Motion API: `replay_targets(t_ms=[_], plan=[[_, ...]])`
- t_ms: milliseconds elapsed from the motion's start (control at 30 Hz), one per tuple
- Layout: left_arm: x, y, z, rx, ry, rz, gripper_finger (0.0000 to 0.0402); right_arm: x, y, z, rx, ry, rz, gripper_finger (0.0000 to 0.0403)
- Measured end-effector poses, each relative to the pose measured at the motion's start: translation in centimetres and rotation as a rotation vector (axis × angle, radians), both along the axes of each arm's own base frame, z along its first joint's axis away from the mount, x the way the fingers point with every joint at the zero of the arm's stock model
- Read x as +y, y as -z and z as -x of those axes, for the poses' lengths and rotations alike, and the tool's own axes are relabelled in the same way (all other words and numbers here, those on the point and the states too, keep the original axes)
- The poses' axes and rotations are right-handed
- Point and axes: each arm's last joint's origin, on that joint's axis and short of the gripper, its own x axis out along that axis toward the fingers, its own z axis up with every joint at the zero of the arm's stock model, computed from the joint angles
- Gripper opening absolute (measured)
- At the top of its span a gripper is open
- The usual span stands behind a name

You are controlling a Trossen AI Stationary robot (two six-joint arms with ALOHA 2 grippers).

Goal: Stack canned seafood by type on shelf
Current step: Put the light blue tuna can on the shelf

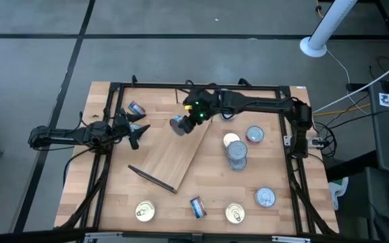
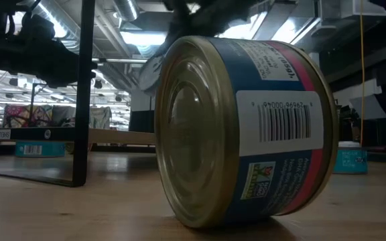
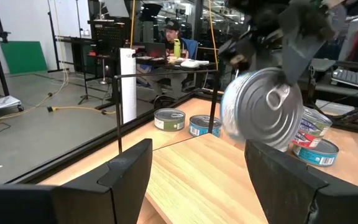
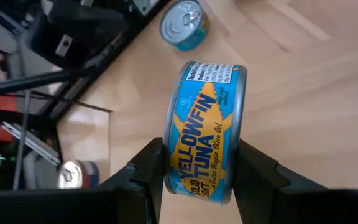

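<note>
Plywood, pale and flat, is the shelf (image 1: 174,158), which stands level above the table with a dark bar at its near end. On the left, the left gripper (image 1: 139,131) waits raised near the shelf's left edge with its fingers spread and empty; a small can (image 1: 136,109) lies just beside it. In the middle, the right gripper (image 4: 194,171) pinches a yellowfin tuna can (image 4: 202,132) on edge, by its flat faces, above the shelf's far corner. To the right, two silver cans stand stacked (image 1: 237,156), and other cans sit apart nearby. The risk, I think, is that the can, held on its edge, rolls off the level board when released, or knocks the stack if carried there too low.
</note>
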Motion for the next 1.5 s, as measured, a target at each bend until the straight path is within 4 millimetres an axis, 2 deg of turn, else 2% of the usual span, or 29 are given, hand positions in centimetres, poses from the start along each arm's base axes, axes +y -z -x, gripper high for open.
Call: replay_targets(t_ms=[267,567,967,1233,1500], plan=[[0.0,0.0,0.0,0.000,0.001,0.000,0.0253,-2.9,3.6,-2.0,-0.017,0.087,-0.065,0.0139],[-0.1,0.0,0.0,-0.034,0.035,0.068,0.0253,-3.4,6.6,-3.0,0.038,0.081,-0.127,0.0139],[-0.2,0.0,-0.1,-0.051,0.082,0.111,0.0253,-3.5,7.2,-2.9,0.074,0.109,-0.111,0.0139],[-0.2,0.0,-0.1,-0.051,0.083,0.112,0.0253,-3.5,7.3,-2.7,0.101,0.111,-0.116,0.0170],[-0.3,0.1,-0.1,-0.049,0.111,0.117,0.0253,-3.4,7.4,-2.5,0.124,0.108,-0.113,0.0175]])
